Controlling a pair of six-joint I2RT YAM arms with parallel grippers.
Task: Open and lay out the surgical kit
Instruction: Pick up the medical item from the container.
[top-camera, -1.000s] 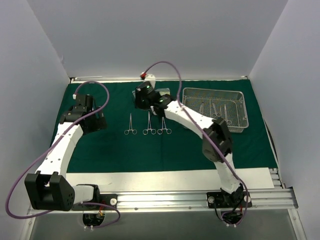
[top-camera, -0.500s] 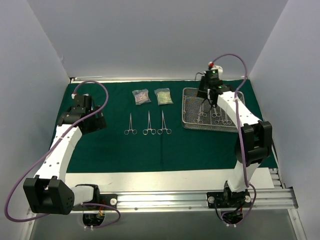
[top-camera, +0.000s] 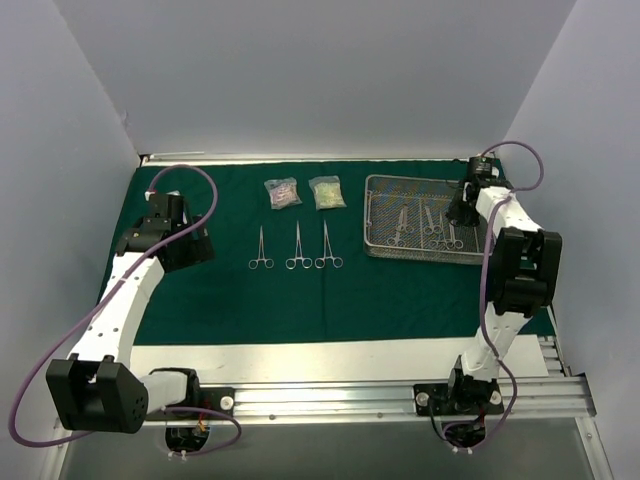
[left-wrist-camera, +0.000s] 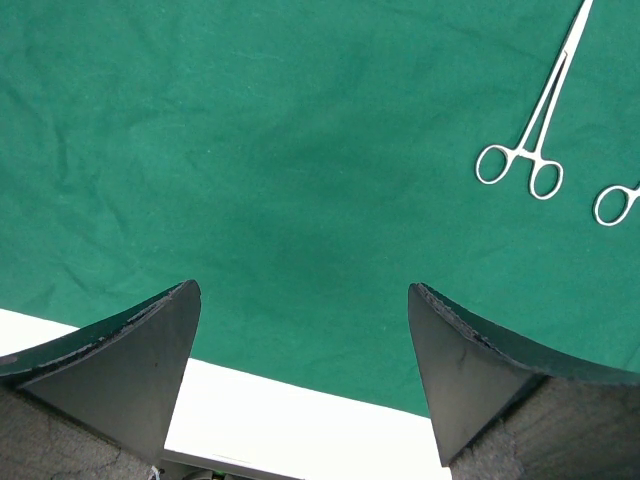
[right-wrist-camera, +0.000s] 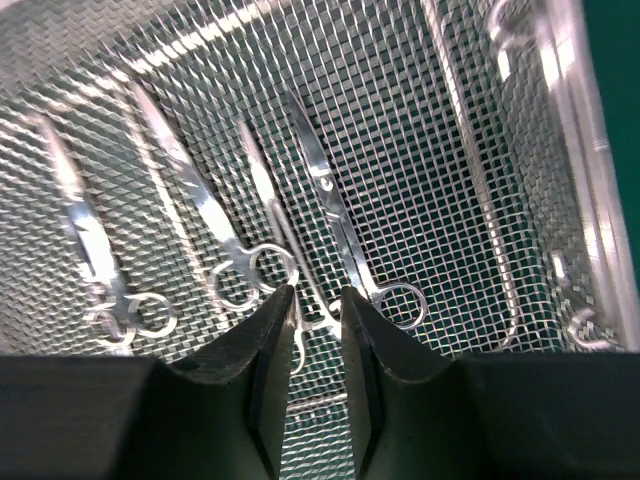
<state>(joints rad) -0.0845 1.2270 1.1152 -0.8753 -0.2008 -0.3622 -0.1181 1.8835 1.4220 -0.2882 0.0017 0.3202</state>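
Observation:
The dark green cloth (top-camera: 230, 300) lies spread flat. Three steel instruments (top-camera: 298, 249) rest on it in a row, with two small clear packets (top-camera: 282, 192) behind them. The wire-mesh tray (top-camera: 375, 245) stands at the right with several instruments (right-wrist-camera: 215, 235) inside. My right gripper (right-wrist-camera: 315, 295) hangs low over the tray's right end (top-camera: 462, 208). Its jaws are narrowly open, and the ring handle of one instrument (right-wrist-camera: 300, 330) lies between the fingertips. My left gripper (left-wrist-camera: 305, 290) hovers wide open over bare cloth at the left (top-camera: 180, 245), holding nothing, with one instrument (left-wrist-camera: 535, 130) off to its right.
A white strip of table (top-camera: 340, 358) runs along the cloth's near edge, with the aluminium rail (top-camera: 400, 400) and both arm bases below it. Pale walls close in on the left, back and right. The tray's wire rim (right-wrist-camera: 570, 150) stands just right of my right fingers.
My right arm swung from the packets at back centre to the tray's right end, leaving both packets on the cloth. Its jaws have narrowed. The left arm has barely moved.

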